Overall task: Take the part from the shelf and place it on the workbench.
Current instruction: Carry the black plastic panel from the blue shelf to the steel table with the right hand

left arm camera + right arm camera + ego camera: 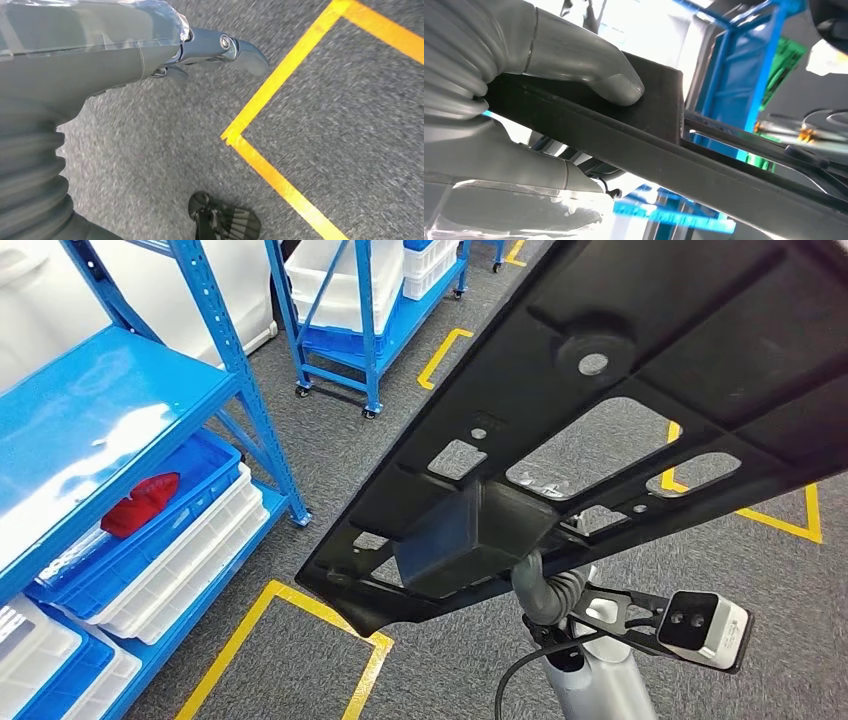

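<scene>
The black perforated panel [640, 400] is being gripped by the right hand [524, 100], right of the blue shelf [110, 420]; nothing is being held by the left hand [150, 50], its fingers extended.

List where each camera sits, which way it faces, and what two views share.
Head view: high on the body, looking down at the black part, blue shelves and carpet.
Left wrist view: behind the empty left hand, facing yellow floor tape.
Right wrist view: behind the right hand gripping the part.
Head and right wrist views share the part.
</scene>
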`<state>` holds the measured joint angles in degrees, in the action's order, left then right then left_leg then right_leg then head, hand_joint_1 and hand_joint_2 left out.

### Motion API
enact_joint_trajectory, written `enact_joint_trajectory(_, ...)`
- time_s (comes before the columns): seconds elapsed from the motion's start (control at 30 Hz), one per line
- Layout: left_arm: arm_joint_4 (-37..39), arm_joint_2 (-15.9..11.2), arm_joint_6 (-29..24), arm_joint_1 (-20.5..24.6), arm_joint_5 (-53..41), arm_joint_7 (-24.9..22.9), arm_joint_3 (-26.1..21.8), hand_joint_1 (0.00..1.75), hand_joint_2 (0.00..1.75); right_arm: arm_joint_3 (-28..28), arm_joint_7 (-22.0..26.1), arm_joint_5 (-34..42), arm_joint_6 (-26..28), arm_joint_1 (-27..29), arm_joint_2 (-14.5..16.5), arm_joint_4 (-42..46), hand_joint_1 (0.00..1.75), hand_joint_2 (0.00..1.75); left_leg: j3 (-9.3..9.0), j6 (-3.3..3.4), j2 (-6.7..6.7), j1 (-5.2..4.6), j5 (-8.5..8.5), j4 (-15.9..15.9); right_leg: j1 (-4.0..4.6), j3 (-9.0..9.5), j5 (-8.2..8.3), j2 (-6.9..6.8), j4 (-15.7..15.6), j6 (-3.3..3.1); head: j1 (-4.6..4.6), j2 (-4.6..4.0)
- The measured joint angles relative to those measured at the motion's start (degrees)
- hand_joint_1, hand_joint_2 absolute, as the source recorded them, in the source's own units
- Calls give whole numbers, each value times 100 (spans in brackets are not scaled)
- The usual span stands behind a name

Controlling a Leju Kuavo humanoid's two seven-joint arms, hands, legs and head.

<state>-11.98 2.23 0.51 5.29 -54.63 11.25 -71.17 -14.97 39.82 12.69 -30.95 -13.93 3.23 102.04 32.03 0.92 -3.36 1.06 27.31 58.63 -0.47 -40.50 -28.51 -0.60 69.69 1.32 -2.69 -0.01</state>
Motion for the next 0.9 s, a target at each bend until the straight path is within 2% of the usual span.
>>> enact_joint_trajectory(0.07, 0, -15, 20, 2, -40, -9, 1, 0, 175, 64, 5, -117, -8, 46, 5, 95, 175, 175, -41, -37, -104, -16, 33, -2, 72, 416, 261, -283, -792, -94, 0, 0)
enact_joint_trajectory(0.1, 0, -22, 37, 0, -59, -10, 1, 0, 175, 97, 8, -175, -23, 67, 10, 147, 175, 175, -56, -64, -157, -21, 47, -4, 114, 527, 307, -379, -1015, -138, -1, 0)
enact_joint_trajectory(0.13, 0, -27, 57, -1, -76, -10, 3, 0, 175, 130, 11, -226, -51, 92, 15, 194, 175, 175, -69, -92, -212, -25, 58, -11, 147, 554, 297, -412, -1093, -168, -1, 0)
enact_joint_trajectory(0.2, 0, -34, 95, 9, -107, -9, 11, 0, 175, 195, 14, -311, -132, 158, 29, 283, 175, 175, -101, -150, -308, -24, 79, -42, 137, 558, 331, -263, -1141, -216, -1, 0)
enact_joint_trajectory(0.23, 0, -37, 118, 18, -116, -4, 18, 0, 175, 222, 17, -353, -169, 183, 43, 328, 175, 175, -110, -173, -250, -19, 118, -22, 118, 582, 356, -193, -1193, -241, -1, 0)
enact_joint_trajectory(0.27, 0, -40, 138, 25, -125, 5, 25, 0, 175, 239, 21, -400, -193, 195, 69, 369, 175, 175, -74, -189, -128, -11, 209, 94, 99, 610, 384, -121, -1244, -272, -1, 0)
enact_joint_trajectory(0.33, 0, -62, 167, 20, -129, 36, 32, 0, 175, 258, 27, -489, -223, 206, 143, 443, 175, 175, 182, -206, 186, 5, 531, 684, 86, 645, 407, 24, -1294, -314, -2, -1)
enact_joint_trajectory(0.37, 0, -75, 171, 11, -131, 48, 33, 0, 175, 266, 27, -518, -246, 214, 179, 477, 175, 175, 372, -214, 263, 10, 694, 1067, 88, 646, 406, 103, -1287, -326, -2, -1)
enact_joint_trajectory(0.4, 0, -90, 172, 5, -134, 55, 33, 0, 175, 276, 26, -527, -277, 227, 207, 514, 175, 175, 533, -227, 291, 10, 782, 1369, 89, 645, 401, 187, -1277, -331, -2, 0)
enact_joint_trajectory(0.43, 0, -98, 171, 2, -138, 58, 33, 0, 175, 285, 25, -525, -308, 238, 230, 554, 175, 175, 619, -240, 298, 14, 760, 1494, 86, 645, 396, 271, -1264, -328, -2, 1)
enact_joint_trajectory(0.47, 0, -103, 171, 5, -140, 66, 34, 0, 175, 290, 25, -517, -328, 244, 254, 601, 175, 175, 601, -252, 304, 21, 624, 1397, 78, 646, 388, 358, -1242, -318, -2, 1)
enact_joint_trajectory(0.5, 0, -106, 174, 11, -139, 79, 35, 0, 175, 292, 25, -512, -339, 248, 276, 650, 175, 175, 486, -265, 334, 35, 405, 1103, 66, 646, 371, 443, -1212, -300, -2, 1)
enact_joint_trajectory(0.57, 0, -111, 190, 22, -116, 134, 37, 0, 175, 292, 25, -499, -334, 244, 305, 732, 175, 175, 174, -282, 554, 72, 74, 387, 45, 619, 321, 595, -1112, -241, -2, 0)
enact_joint_trajectory(0.6, 0, -114, 199, 26, -95, 172, 38, 0, 175, 292, 22, -488, -321, 239, 311, 762, 175, 175, 80, -273, 662, 83, 16, 179, 36, 588, 306, 662, -1066, -205, -2, 0)
enact_joint_trajectory(0.63, 0, -116, 207, 29, -67, 215, 38, 0, 175, 291, 20, -475, -301, 234, 314, 787, 175, 175, 41, -252, 732, 80, 26, 99, 31, 555, 302, 722, -1038, -169, -1, 1)
enact_joint_trajectory(0.67, 0, -118, 211, 33, -39, 255, 37, 0, 175, 290, 17, -461, -272, 229, 316, 810, 175, 175, 37, -218, 727, 65, 34, 86, 26, 527, 312, 785, -1028, -130, -1, 1)
enact_joint_trajectory(0.7, 0, -120, 215, 38, -21, 286, 36, 0, 175, 289, 16, -446, -237, 225, 317, 829, 175, 175, 36, -175, 662, 62, 22, 88, 15, 509, 324, 823, -1035, -97, -1, 1)
enact_joint_trajectory(0.73, 0, -123, 221, 47, -8, 310, 34, 0, 175, 288, 16, -431, -204, 215, 316, 841, 175, 175, 30, -137, 599, 58, 8, 72, 19, 490, 311, 758, -1010, -69, 0, 1)
enact_joint_trajectory(0.8, 0, -127, 234, 64, -3, 330, 33, 0, 175, 281, 16, -413, -145, 169, 310, 846, 175, 175, 20, -60, 466, 57, -12, 39, 27, 339, 133, 452, -699, -21, 0, 0)
enact_joint_trajectory(0.83, 0, -129, 236, 65, -4, 326, 32, 0, 175, 274, 15, -407, -116, 146, 305, 843, 175, 175, 18, -34, 396, 41, -10, 37, 26, 182, -33, 273, -373, -1, 0, 0)
enact_joint_trajectory(0.9, 0, -128, 211, 53, -16, 279, 32, 0, 175, 255, 9, -372, -56, 124, 291, 827, 175, 175, 19, -4, 241, 13, 3, 37, 7, -184, -326, 131, 357, 27, 0, 1)
